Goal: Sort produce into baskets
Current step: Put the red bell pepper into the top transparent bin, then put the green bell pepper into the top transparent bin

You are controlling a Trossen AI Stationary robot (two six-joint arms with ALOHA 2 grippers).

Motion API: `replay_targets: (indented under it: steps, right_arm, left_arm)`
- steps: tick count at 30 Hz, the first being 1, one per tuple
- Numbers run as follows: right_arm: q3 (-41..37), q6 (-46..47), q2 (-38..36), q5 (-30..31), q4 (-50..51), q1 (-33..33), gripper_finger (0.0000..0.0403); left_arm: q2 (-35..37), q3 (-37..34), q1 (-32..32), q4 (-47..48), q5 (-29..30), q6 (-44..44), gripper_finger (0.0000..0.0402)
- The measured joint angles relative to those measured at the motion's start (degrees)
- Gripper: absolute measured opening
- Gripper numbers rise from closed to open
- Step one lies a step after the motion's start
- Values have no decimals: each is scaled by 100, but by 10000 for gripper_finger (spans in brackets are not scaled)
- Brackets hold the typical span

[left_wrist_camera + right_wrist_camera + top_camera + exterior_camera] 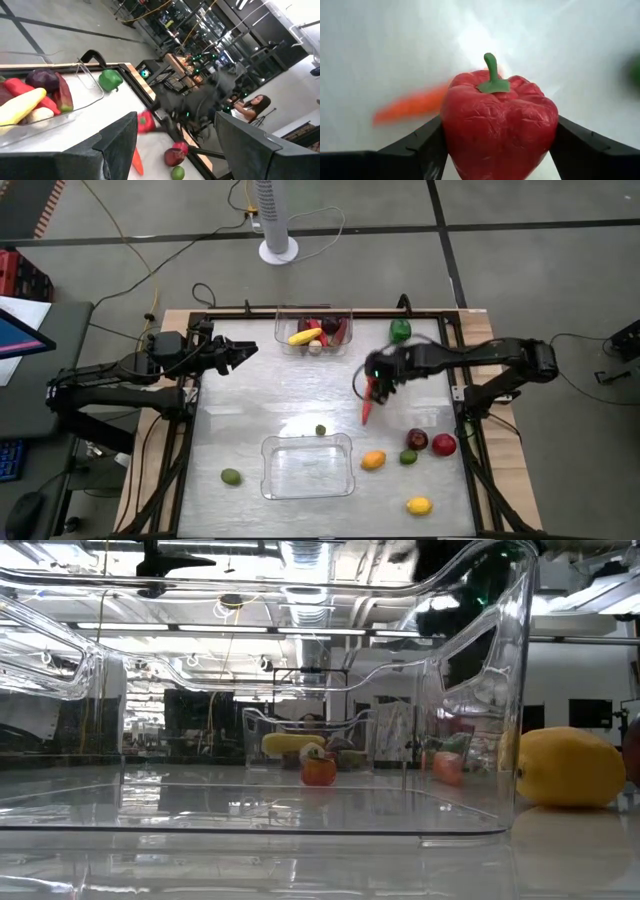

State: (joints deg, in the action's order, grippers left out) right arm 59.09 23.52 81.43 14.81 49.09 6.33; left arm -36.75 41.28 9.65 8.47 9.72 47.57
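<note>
My right gripper (377, 385) is shut on a red bell pepper (498, 125) right of the table's middle. An orange carrot (367, 411) lies on the table just below it. The far clear bin (313, 345) holds a yellow piece, red pieces and dark maroon pieces. The near clear bin (307, 470) is empty. A green pepper (400, 330) lies right of the far bin. My left gripper (245, 350) is open and empty near the table's left edge, and its fingers stand wide apart in the left wrist view (175, 145). My right gripper pinches the red bell pepper's two opposite sides (451, 131) between its two fingers. The stem (492, 70) points away from the wrist. The pepper looks lifted clear of the table, above the carrot (412, 106).
Loose pieces lie at the near right: an orange one (373, 460), a green one (408, 457), a maroon one (417, 440), a red one (444, 445) and a yellow lemon (419, 505). A small green piece (320, 430) and a lime (231, 476) lie near the near bin. A person sits beyond the table (255, 107).
</note>
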Motion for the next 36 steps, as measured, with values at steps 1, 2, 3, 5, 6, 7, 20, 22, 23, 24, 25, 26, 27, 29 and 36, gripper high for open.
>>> replay_targets:
  steps: [1, 2, 3, 5, 6, 7, 20, 22, 23, 24, 25, 26, 27, 29, 36]
  right_arm:
    - [199, -137, 0, 86, -53, 113, 319]
    - [393, -257, 0, 135, -183, 232, 321]
    - [577, -344, 0, 186, -368, 346, 321]
    - [829, -439, 1, 232, -863, 586, 321]
    - [919, -442, 28, 263, -1162, 704, 321]
    - [994, -432, 46, 280, -1477, 819, 321]
    - [2301, -879, 1656, -379, -2959, 1812, 332]
    - [2527, -1073, 1893, -774, -2757, 1953, 345]
    - [2632, -1174, 2007, -997, -2594, 2021, 353]
    - [2732, -1266, 2092, -1201, -2402, 2068, 362]
    - [2827, -1350, 2133, -1389, -2233, 2132, 371]
    - [2913, -1465, 2181, -1527, -2019, 2200, 380]
    - [2992, -1587, 2214, -1617, -1792, 2249, 387]
    - [3128, -1836, 2206, -1643, -1389, 2315, 396]
    - [3177, -2719, 1753, -1112, -146, 2753, 377]
  left_arm:
    - [1, 0, 0, 0, 0, 0, 251]
    - [2, 0, 0, -2, 0, 0, 251]
    - [2, 0, 0, -6, -1, -2, 251]
    - [3, 0, 0, -11, -36, -3, 251]
    - [4, 0, 0, -15, -93, -4, 251]
    - [4, 0, 2, -39, -175, 0, 251]
    - [39, 0, 2, -286, -557, 11, 251]
    - [9, 0, 2, -158, -194, 19, 251]
    - [-14, 0, 2, -99, 17, 54, 251]
    - [-49, 0, 3, -86, 204, 117, 251]
    - [-86, 0, 8, -109, 360, 180, 251]
    - [-109, 0, 4, -102, 475, 251, 251]
    - [-159, 0, 4, -118, 604, 270, 251]
    - [-228, 4, 4, -171, 768, 343, 251]
    - [-585, 4, 4, -196, 1619, 741, 251]
